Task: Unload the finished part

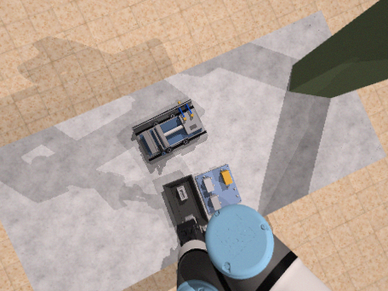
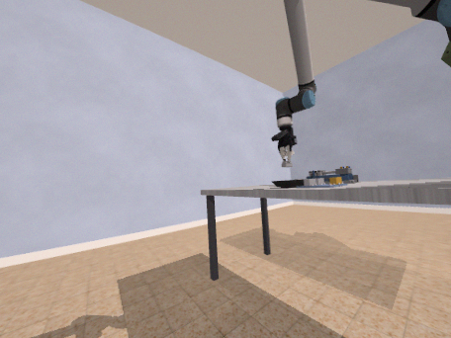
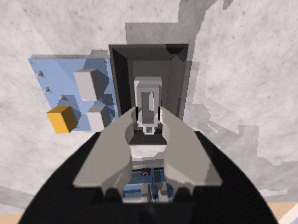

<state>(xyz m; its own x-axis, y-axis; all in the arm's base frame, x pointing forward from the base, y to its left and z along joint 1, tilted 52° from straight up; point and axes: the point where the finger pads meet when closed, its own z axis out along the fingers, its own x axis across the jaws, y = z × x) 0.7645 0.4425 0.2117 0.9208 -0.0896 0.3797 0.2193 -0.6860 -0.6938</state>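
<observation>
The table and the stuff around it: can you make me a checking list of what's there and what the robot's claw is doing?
Surface: grey mottled table on dark legs.
Job's things: vise, no block seen in it; black outfeed tray with one part inside; finished part held above the tray.
Clutter: blue plate carrying two grey blocks and an orange block.
Gripper: jaws shut on the finished part.
Cables: nothing seen.
Surroundings: tan tiled floor, pale blue walls.

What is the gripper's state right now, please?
Gripper: closed on the finished part, held above the black outfeed tray.
</observation>
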